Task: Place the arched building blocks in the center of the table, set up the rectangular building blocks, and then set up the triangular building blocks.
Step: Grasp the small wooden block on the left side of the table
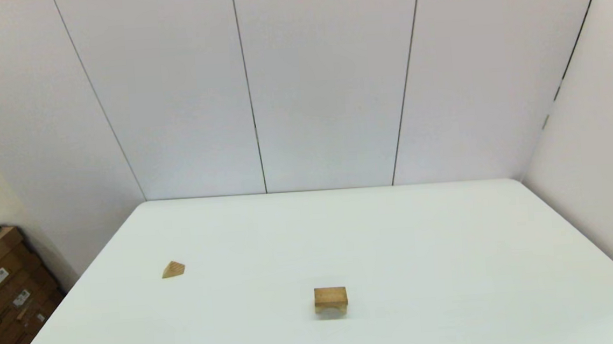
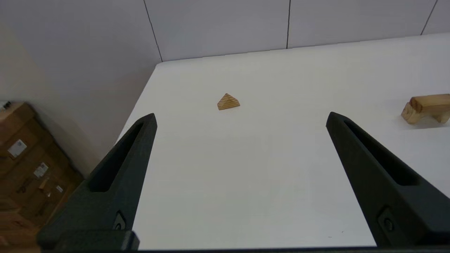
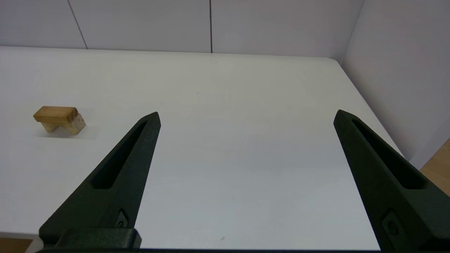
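The arched building block [image 1: 330, 299] stands on its two short legs near the middle of the white table [image 1: 452, 248], toward the front. It also shows in the left wrist view [image 2: 426, 107] and the right wrist view [image 3: 59, 118]. The triangular building block [image 1: 173, 269], a small grained wedge, lies to the left of it, ahead of my left gripper [image 2: 240, 117]. That gripper is open and holds nothing. My right gripper [image 3: 246, 116] is also open and empty, over the table's front right part. The rectangular building blocks are out of view. Neither arm shows in the head view.
Brown cardboard boxes [image 1: 2, 290] are stacked on the floor beyond the table's left edge. White wall panels [image 1: 327, 84] close off the far and right sides.
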Action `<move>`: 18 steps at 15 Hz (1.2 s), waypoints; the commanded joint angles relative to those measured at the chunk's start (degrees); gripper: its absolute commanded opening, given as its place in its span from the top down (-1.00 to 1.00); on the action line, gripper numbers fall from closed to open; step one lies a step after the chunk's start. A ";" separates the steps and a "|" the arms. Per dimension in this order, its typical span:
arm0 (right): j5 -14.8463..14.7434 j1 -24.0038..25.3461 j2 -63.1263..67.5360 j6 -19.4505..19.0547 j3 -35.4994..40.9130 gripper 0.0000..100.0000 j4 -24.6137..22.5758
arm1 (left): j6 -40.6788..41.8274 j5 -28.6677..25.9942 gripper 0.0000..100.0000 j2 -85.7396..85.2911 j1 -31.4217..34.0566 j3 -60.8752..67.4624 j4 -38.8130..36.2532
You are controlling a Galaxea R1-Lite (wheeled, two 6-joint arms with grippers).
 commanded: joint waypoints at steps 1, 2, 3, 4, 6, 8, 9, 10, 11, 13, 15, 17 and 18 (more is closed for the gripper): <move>0.04 0.02 0.01 -0.04 0.09 -1.00 -0.01 | 0.24 0.04 -1.00 0.09 -0.08 0.00 0.10; 0.04 0.02 0.01 -0.04 0.09 -1.00 -0.01 | 0.77 0.13 -1.00 0.53 0.01 -0.53 0.02; 0.04 0.02 0.01 -0.04 0.09 -1.00 -0.01 | 0.77 0.13 -1.00 2.81 0.01 -2.99 0.19; 0.04 0.02 0.01 -0.04 0.09 -1.00 -0.01 | 0.50 0.31 -1.00 6.59 0.18 -6.15 0.37; 0.04 0.02 0.01 -0.04 0.09 -1.00 -0.01 | 0.77 -0.31 -1.00 20.04 2.91 -20.65 0.81; 0.04 0.02 0.01 -0.04 0.09 -1.00 -0.01 | 0.68 -1.72 -1.00 35.86 8.80 -34.89 5.03; 0.04 0.02 0.01 -0.04 0.09 -1.00 -0.01 | 1.03 -5.06 -1.00 44.65 12.66 -40.25 7.75; 0.04 0.02 0.01 -0.04 0.09 -1.00 -0.01 | 0.94 -8.22 -1.00 49.39 14.25 -41.84 8.63; 0.04 0.02 0.01 -0.04 0.09 -1.00 -0.01 | 1.03 -12.17 -1.00 54.93 16.18 -43.15 10.12; 0.04 0.02 0.01 -0.04 0.09 -1.00 -0.01 | 1.03 -15.43 -1.00 64.07 16.71 -45.26 13.02; 0.04 0.02 0.01 -0.04 0.09 -1.00 -0.01 | 0.94 -15.16 -1.00 69.35 16.62 -45.26 14.43; 0.04 0.02 0.01 -0.04 0.09 -1.00 -0.01 | 0.15 -11.47 -1.00 74.53 16.62 -46.23 16.89; 0.04 0.02 0.01 -0.04 0.09 -1.00 -0.01 | -1.61 -9.10 -1.00 76.90 16.62 -47.90 19.18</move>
